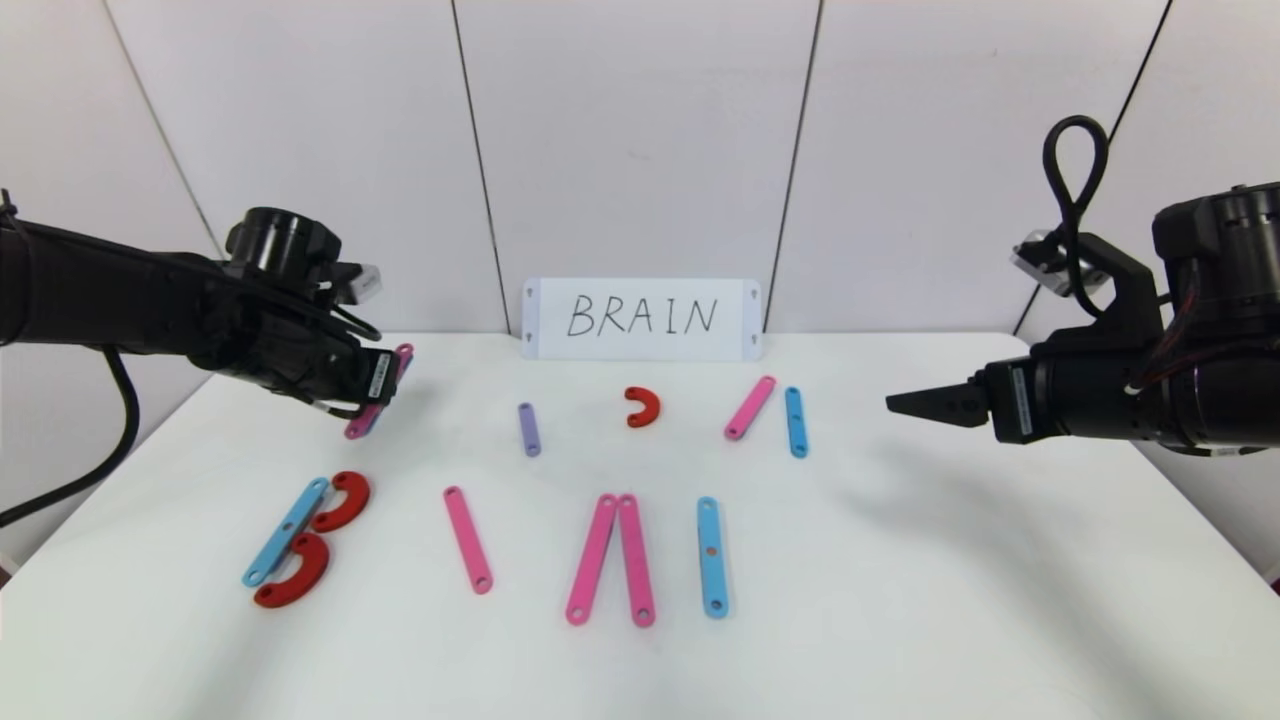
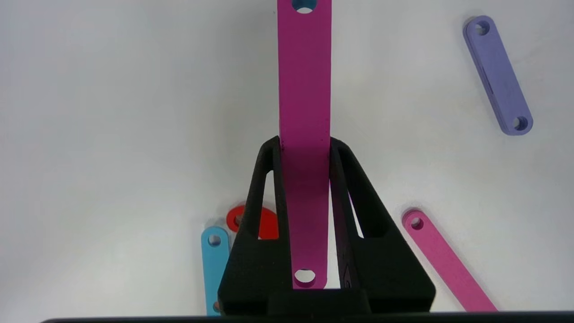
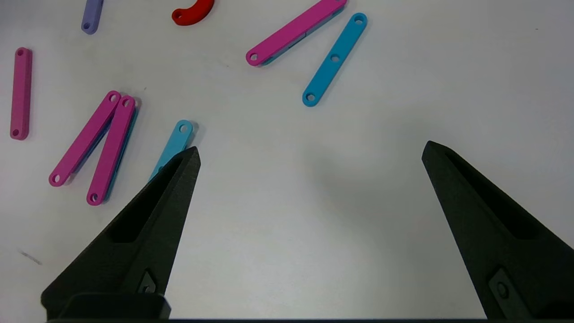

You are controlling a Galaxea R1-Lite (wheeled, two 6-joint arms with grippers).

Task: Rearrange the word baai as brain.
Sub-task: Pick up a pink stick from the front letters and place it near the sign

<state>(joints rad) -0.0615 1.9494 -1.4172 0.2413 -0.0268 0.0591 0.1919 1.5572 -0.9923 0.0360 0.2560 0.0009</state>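
Letters (image 1: 608, 556) lie on white table (image 1: 900, 600) (panelled wall (image 1: 640, 150) behind).

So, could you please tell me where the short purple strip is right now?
In the head view, the short purple strip lies flat on the table's far middle, left of the lone red curve and below the BRAIN card.

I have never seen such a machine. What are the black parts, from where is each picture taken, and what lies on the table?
It is a robot with two arms. The wide picture comes from its head; the other two come from cameras on its wrists. The left hand is shut on a pink strip, held above the table. The right hand hovers open and empty. On the table lie pink, blue and purple strips and red curves, forming letters. The white card reads BRAIN.
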